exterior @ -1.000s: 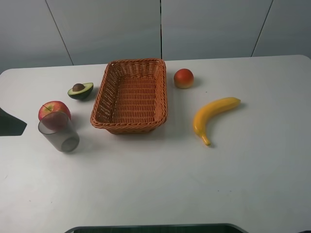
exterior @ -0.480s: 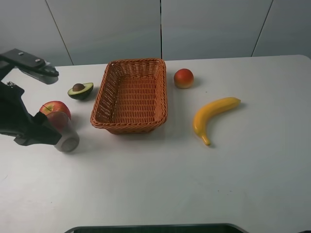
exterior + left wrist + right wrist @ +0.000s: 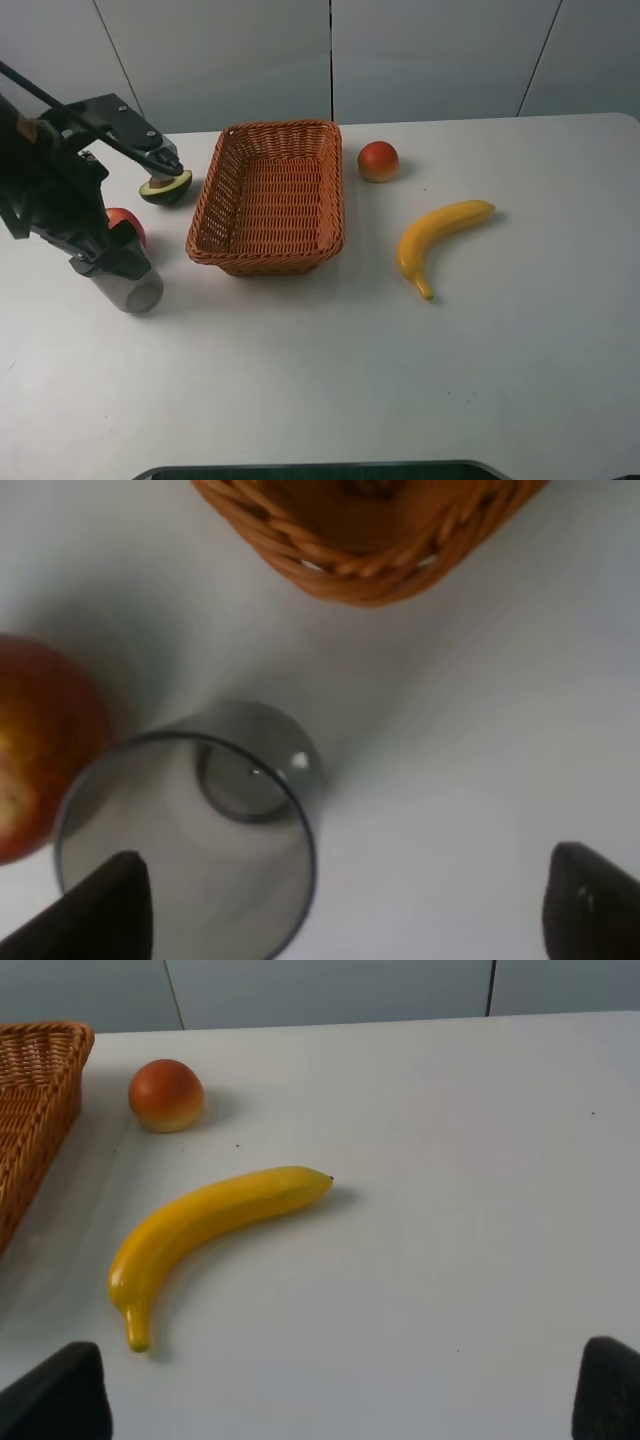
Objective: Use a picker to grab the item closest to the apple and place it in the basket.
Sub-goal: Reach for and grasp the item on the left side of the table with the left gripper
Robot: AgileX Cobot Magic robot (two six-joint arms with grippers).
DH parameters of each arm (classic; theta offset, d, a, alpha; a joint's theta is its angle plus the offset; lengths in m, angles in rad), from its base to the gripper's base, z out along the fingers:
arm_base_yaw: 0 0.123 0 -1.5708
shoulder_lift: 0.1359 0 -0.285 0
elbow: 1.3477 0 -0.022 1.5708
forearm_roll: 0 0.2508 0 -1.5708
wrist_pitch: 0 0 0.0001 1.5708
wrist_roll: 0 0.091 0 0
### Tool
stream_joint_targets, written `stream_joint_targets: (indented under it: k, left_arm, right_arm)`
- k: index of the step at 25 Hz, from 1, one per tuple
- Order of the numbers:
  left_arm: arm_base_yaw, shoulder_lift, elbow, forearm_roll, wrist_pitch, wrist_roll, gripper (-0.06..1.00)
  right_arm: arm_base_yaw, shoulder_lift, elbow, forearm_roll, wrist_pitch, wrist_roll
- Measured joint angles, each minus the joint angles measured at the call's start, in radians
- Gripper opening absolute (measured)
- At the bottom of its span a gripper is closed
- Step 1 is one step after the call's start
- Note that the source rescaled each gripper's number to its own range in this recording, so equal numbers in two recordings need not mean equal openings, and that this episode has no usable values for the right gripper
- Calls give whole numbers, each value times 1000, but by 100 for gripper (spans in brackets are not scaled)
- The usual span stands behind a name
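A clear grey glass cup (image 3: 138,290) stands on the white table, touching or nearly touching the red apple (image 3: 129,224) behind it. My left gripper (image 3: 116,260) hangs over the cup and hides most of the apple. In the left wrist view the cup (image 3: 190,840) sits just off one dark fingertip, the apple (image 3: 40,750) beside it, and the left gripper (image 3: 345,910) is open with nothing held. The wicker basket (image 3: 210,195) lies right of the cup. My right gripper (image 3: 330,1400) is open over bare table.
A halved avocado (image 3: 165,186) lies behind the apple, left of the basket. A round orange-red fruit (image 3: 378,161) and a banana (image 3: 440,235) lie right of the basket, also in the right wrist view: fruit (image 3: 166,1095), banana (image 3: 210,1220).
My left arm has swung in from the left edge and moved right and back, now standing over the cup and covering most of the apple. The objects have not moved.
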Motion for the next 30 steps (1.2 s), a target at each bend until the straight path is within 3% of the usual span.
stream_joint_targets:
  k: [13,24,30]
  left_arm:
    - [-2,137,-1,19,-19,32,100]
    - [-2,172,3,14,-111,32,100]
    - [-2,174,76,11,-216,32,100]
  right_arm:
    - [0,0,0,0,0,0]
    - [0,0,0,0,0,0]
    - [0,0,0,0,0,0]
